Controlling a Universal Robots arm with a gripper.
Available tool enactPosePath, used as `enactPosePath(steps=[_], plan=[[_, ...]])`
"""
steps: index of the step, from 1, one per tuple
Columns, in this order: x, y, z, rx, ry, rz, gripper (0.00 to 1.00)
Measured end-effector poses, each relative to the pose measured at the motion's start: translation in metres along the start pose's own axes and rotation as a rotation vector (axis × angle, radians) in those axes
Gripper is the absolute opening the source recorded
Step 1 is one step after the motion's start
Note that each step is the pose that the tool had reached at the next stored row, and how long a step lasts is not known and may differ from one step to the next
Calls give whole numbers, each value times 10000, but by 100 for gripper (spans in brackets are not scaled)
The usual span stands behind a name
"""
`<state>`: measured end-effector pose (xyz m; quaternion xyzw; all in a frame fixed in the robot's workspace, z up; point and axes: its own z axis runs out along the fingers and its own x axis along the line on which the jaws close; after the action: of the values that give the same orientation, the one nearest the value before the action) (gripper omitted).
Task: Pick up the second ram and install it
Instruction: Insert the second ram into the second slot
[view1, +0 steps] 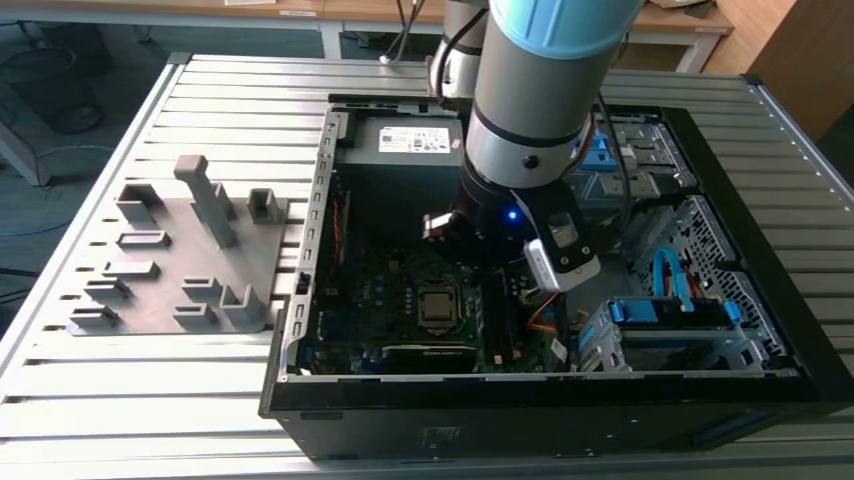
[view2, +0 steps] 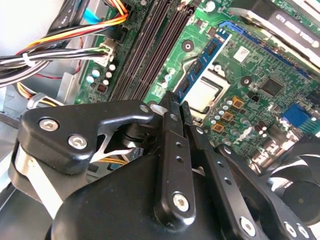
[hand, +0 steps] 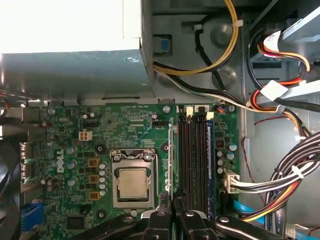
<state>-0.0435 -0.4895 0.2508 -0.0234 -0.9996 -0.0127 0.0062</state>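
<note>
The second ram is a thin blue-green board with black chips, and my gripper is shut on it. I see it edge-on as a narrow strip running out from the gripper. It stands on edge over the motherboard, between the CPU socket and the row of black memory slots, right beside the slot nearest the socket. Whether it touches a slot, I cannot tell. In the exterior view the arm reaches down into the open computer case.
A blue-edged strip fills the slot farthest from the socket. Bundled cables hang beside the slots, and the power supply box sits beyond the board. A grey fixture plate with blocks lies at the exterior view's left.
</note>
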Motion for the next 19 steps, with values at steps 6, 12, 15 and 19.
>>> enactPosePath(steps=[6, 12, 15, 19], plan=[[-1, -1, 44, 0, 0, 0, 14], [-1, -3, 98, 0, 0, 0, 14], [-2, -3, 127, 1, 0, 1, 14], [-2, -4, 160, 1, 0, 0, 14]])
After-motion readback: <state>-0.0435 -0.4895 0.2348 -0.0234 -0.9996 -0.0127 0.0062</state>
